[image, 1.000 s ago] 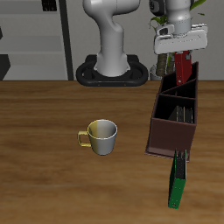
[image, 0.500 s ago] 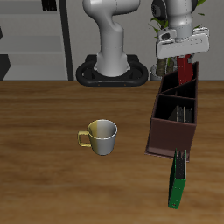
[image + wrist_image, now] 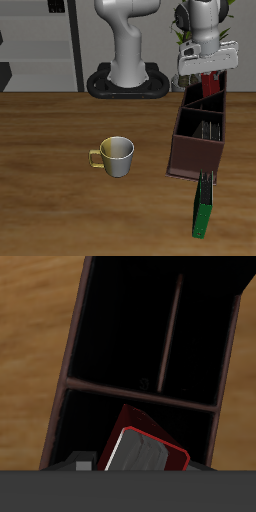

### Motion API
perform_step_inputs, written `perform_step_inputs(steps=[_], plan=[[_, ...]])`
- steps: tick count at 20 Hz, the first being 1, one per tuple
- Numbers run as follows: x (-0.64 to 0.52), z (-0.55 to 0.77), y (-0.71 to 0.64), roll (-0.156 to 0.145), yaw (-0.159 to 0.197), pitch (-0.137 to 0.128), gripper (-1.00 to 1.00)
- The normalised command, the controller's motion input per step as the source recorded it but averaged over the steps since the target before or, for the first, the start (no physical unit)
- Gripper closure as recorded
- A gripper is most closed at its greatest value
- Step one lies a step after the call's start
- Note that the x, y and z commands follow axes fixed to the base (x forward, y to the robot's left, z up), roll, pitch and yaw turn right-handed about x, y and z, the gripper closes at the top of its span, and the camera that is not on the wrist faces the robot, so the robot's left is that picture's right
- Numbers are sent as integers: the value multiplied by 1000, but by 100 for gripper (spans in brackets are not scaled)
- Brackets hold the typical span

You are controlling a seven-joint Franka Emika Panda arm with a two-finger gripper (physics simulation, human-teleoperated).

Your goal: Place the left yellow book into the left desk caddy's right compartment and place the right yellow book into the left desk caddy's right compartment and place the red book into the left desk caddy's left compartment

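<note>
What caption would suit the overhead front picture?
Gripper holds the red book above the dark desk caddy; mug nearby.

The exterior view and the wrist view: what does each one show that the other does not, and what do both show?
Only the exterior view shows the mug, the green book standing at the caddy's front end, the grey books in a compartment, and the gripper from outside. Only the wrist view looks straight down into the compartments and shows the red book's pale page edges. Both show the red book held over the left desk caddy and the wooden table.
</note>
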Motion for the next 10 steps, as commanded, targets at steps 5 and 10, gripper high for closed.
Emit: perform_step_inputs(steps=[5,10], plan=[[41,-169,68,11,19,35,100],[6,-46,14,0,-6,25,-100]])
